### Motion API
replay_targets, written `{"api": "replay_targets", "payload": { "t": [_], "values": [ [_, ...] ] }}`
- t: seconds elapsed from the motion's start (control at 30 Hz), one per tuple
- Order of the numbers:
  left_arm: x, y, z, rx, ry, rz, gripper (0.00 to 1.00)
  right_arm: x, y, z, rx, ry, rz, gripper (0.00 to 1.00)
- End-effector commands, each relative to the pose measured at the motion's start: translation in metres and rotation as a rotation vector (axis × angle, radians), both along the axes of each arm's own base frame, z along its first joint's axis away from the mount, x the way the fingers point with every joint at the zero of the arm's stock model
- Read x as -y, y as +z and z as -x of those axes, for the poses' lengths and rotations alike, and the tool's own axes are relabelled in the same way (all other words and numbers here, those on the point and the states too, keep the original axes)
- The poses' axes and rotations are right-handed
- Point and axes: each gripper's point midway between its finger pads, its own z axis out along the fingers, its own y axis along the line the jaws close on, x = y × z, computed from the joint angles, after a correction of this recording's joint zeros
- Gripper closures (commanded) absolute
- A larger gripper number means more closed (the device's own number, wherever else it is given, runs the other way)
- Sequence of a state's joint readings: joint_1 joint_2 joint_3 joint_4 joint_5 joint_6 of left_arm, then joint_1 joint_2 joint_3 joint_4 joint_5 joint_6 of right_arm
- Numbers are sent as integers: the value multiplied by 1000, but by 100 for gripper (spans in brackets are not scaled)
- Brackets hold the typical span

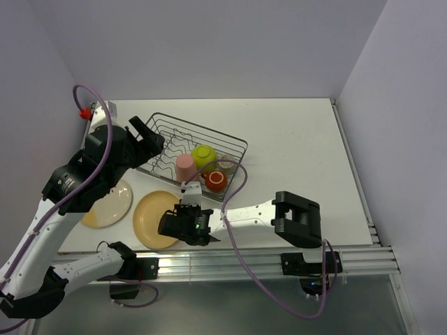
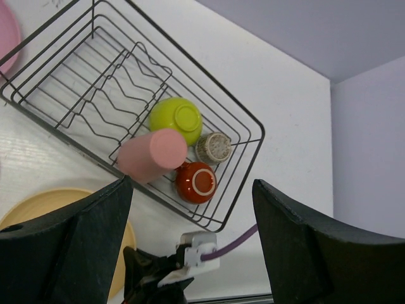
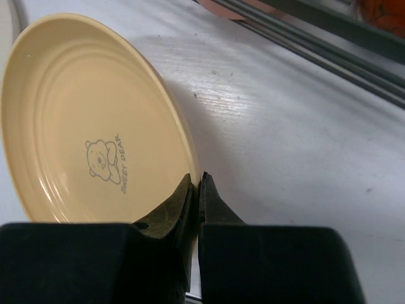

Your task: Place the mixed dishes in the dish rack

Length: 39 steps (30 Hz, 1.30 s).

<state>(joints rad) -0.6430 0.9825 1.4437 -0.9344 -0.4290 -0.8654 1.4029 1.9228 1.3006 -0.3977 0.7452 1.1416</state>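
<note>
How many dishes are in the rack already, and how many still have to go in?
Four are in the silver wire dish rack: the lime-green bowl, salmon-pink tumbler, small red mug and small grey-beige cup. The right gripper is shut on the rim of the tan-orange round plate. The pale cream plate and pink plate lie outside the rack, so three remain.

We see a white table [image 1: 300, 139] boxed in by plain pale lavender walls [image 1: 209, 42] behind it and on both sides. Aluminium rails [image 1: 244, 257] run along the table's near edge, with grey floor [image 1: 230, 307] below. The light is soft and even.
</note>
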Motion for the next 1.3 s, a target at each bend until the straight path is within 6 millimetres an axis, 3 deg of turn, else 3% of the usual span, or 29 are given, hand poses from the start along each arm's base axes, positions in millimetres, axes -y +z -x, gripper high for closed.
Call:
{"api": "replay_targets", "payload": {
  "t": [0.0, 0.13, 0.3, 0.43, 0.47, 0.63, 0.8, 1.03, 1.1, 1.23, 1.27],
  "values": [
    [0, 33, -2, 88, -5, 49, 18, 23, 39, -10, 162, -20, 64, 100],
    [11, 63, -1, 181, -58, 135, 18, 32, 59, -8, 224, -29, 62, 100],
    [2, 99, 4, 280, -23, 218, 18, 41, 104, -3, 304, -6, 40, 100],
    [-27, 115, 9, 360, 112, 297, 18, 56, 162, -4, 381, -8, -31, 100],
    [-40, 127, 13, 413, 158, 329, 18, 60, 172, -5, 400, 8, -15, 100],
    [-67, 133, 17, 457, 286, 352, 22, 77, 251, -11, 507, 18, -98, 100],
    [-69, 134, 15, 486, 295, 342, 26, 111, 300, -41, 638, -56, 27, 100],
    [-56, 119, 11, 477, 230, 314, 28, 159, 357, -111, 796, -196, 76, 100],
    [-56, 109, 10, 458, 235, 302, 29, 158, 369, -125, 844, -198, 59, 100],
    [-66, 93, 15, 447, 275, 313, 30, 161, 379, -156, 931, -212, 185, 100],
    [-67, 92, 15, 454, 283, 322, 30, 158, 372, -167, 942, -218, 232, 100]
  ]
}}
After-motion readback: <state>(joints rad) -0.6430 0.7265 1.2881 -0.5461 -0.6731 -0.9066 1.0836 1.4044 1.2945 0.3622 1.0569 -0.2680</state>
